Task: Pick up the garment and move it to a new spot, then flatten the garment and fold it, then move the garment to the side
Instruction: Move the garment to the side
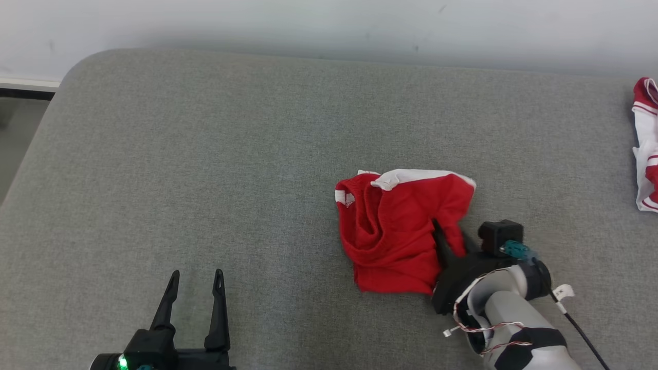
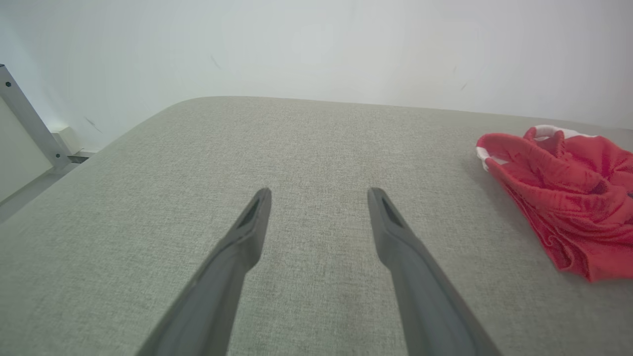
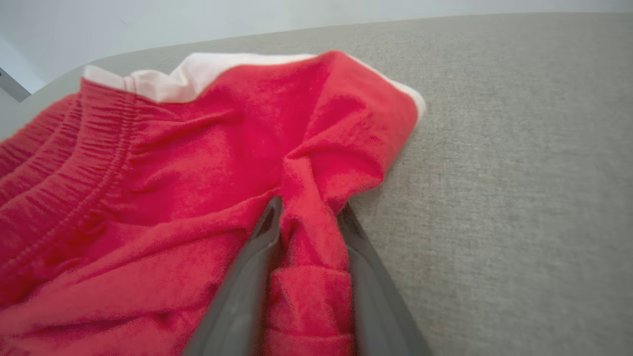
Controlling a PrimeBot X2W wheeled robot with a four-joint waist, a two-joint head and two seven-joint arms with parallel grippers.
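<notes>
On the grey cushion (image 1: 205, 154): we count two red garments (image 1: 396, 231), one crumpled.
Right gripper (image 3: 309, 210): pinching a fold, tips buried in cloth.
Left gripper (image 1: 197, 272): fingers spread.
Far right edge: second red-white garment (image 1: 646, 144), cut off.

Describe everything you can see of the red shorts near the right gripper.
The red shorts look like a soft knit fabric, with white trim and a gathered elastic waistband. They lie crumpled in a heap on the grey cushioned surface, right of its middle. The right gripper is closed on a bunched fold at their right edge.
</notes>
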